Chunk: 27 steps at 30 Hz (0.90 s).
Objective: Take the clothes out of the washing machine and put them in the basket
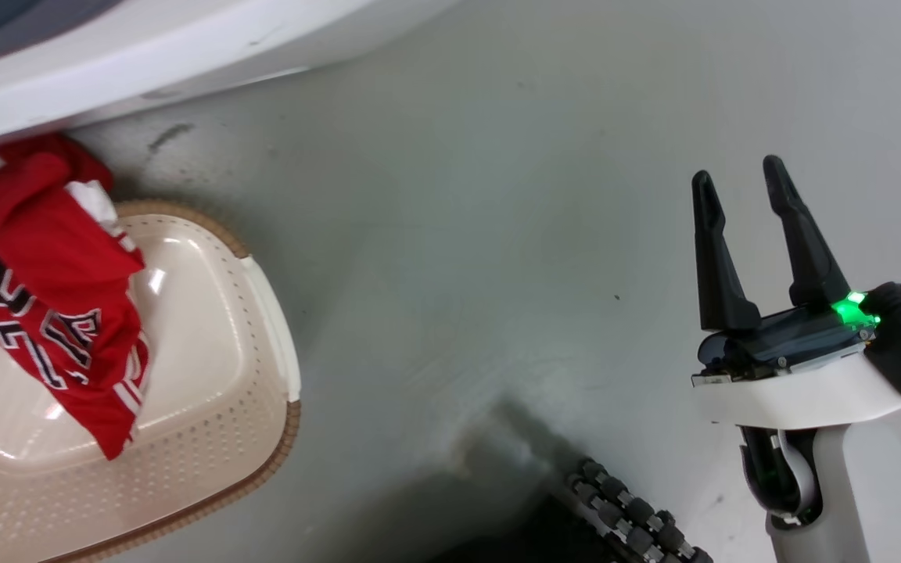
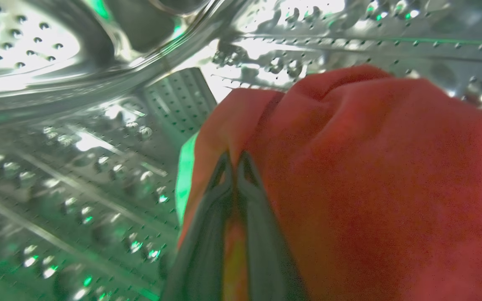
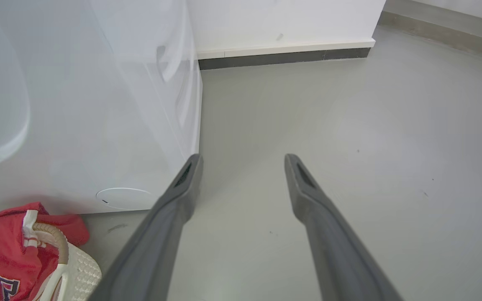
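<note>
In the left wrist view my left gripper (image 2: 234,161) is inside the washing machine's perforated steel drum (image 2: 78,167), shut on a fold of red clothes (image 2: 370,179). One red jersey (image 1: 52,313) with black-and-white lettering lies draped over the far rim of the cream basket (image 1: 247,438) at the left of the head view, also seen as red jersey (image 3: 2,251) on the basket (image 3: 78,271). My right gripper (image 1: 740,184) hovers open over bare floor, well to the right of the basket, nothing between its fingers. The washing machine's white front (image 3: 78,104) stands just behind the basket.
Grey floor (image 1: 497,234) spreads between the basket and my right arm. A black ribbed cable or hose (image 1: 630,516) lies at the bottom of the head view. A white wall with a dark skirting (image 3: 283,56) runs behind the washer.
</note>
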Motion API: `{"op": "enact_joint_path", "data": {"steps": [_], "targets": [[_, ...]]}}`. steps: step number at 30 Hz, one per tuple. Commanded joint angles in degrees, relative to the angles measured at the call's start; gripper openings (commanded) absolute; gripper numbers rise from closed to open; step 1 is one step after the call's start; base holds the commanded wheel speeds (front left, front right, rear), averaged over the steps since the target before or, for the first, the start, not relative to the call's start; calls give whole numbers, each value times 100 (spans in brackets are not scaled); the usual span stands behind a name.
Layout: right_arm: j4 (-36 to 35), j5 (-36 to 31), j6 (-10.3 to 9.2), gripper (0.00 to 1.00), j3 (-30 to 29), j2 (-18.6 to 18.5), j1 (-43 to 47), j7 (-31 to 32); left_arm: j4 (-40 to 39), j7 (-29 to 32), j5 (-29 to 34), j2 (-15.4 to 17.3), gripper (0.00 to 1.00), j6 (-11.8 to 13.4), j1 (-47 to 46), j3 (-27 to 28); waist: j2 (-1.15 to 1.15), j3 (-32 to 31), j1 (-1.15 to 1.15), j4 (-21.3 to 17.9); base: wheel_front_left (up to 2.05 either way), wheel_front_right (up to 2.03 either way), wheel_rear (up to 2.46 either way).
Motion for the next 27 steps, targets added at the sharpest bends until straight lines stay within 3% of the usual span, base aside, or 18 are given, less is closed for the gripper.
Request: {"op": "enact_joint_path", "data": {"steps": [1, 15, 21, 27], "targets": [[18, -85, -4, 100, -55, 1, -91, -12, 20, -253, -65, 42, 0, -6, 230, -76, 0, -277, 1, 211, 0, 0, 0], [229, -789, -4, 100, -424, -1, 310, -12, 192, -3082, -1079, -560, 0, -8, 2042, -215, 0, -1743, 1, 1057, 0, 0, 0], [304, -1060, -4, 100, -397, -1, 474, -12, 127, -3659, -998, -690, 0, -7, 2587, -391, 0, -2287, 1, 1343, 0, 0, 0], [388, -1184, -4, 100, -439, 0, 623, -11, -253, -3761, -881, -772, 0, 110, 3097, -120, 0, -2711, 1, 1526, 0, 0, 0]]}}
